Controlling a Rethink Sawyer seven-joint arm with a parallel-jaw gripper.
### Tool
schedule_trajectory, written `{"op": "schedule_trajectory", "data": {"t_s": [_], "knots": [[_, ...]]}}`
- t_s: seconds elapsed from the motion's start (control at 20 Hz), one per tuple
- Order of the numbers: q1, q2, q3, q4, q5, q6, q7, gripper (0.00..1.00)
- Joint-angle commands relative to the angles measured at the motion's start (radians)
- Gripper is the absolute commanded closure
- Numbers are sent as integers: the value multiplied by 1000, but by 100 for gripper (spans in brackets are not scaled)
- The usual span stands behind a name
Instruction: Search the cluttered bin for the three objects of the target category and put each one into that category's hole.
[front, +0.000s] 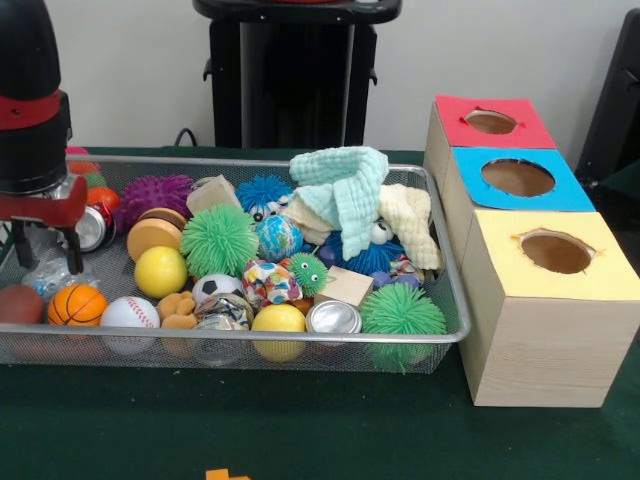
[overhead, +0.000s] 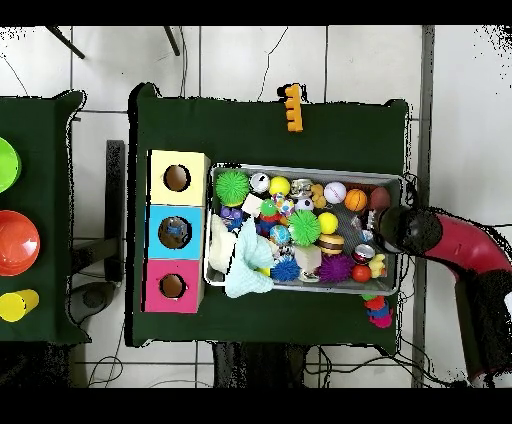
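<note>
Front view puts your gripper low over the wire bin's left end, beside the basketball; it is open and holds nothing. The three holed boxes stand past the bin's opposite end, so any pick crosses the whole bin.

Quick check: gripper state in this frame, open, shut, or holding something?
Gripper: open. It hangs over the wire bin's end by the basketball, and nothing can be seen held in it.
</note>
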Motion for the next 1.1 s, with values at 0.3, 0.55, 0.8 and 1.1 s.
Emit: {"op": "schedule_trajectory", "data": {"t_s": [0.3, 0.55, 0.8, 1.1], "knots": [[54, 3, -81, 6, -8, -150, 150, 0], [-8, 37, 65, 22, -70, -124, -211, 0], [-44, 109, 190, 0, -106, 47, -539, 0], [-79, 154, 301, 19, -159, 74, -736, 0]]}}
